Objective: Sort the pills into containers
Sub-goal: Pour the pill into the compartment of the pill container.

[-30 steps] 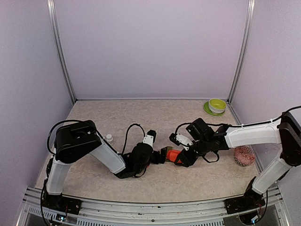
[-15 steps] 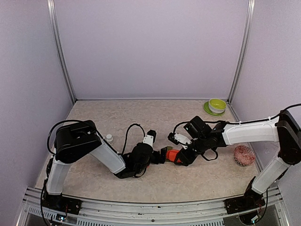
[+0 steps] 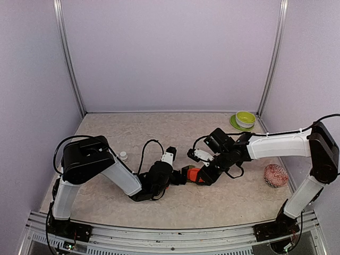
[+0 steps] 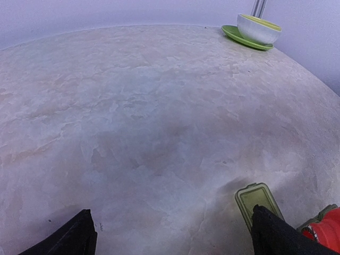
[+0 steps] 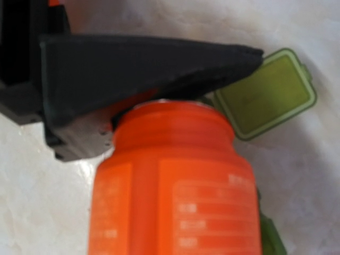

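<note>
The dark-green containers (image 3: 185, 170) lie mid-table between the two grippers. One flipped-open square lid (image 4: 256, 201) shows in the left wrist view, and the same lid (image 5: 265, 93) in the right wrist view. My left gripper (image 3: 178, 178) rests low on the table, open, and the lid sits just ahead of its right fingertip (image 4: 271, 234). My right gripper (image 3: 202, 175) is shut on the red-orange bottle (image 3: 192, 175), which lies tipped with its mouth toward the containers. That bottle (image 5: 175, 180) takes up the lower middle of the right wrist view, with a dark finger in sight above it. No pills are in view.
A tiny clear bottle with a white cap (image 3: 123, 156) stands at the left. A bowl (image 3: 245, 118) on a green plate sits at the back right corner. A patterned pink ball (image 3: 276, 176) lies at the right. Walls close in three sides.
The right arm has shifted a little to the left, carrying the bottle slightly toward the containers. The left arm has not moved.
</note>
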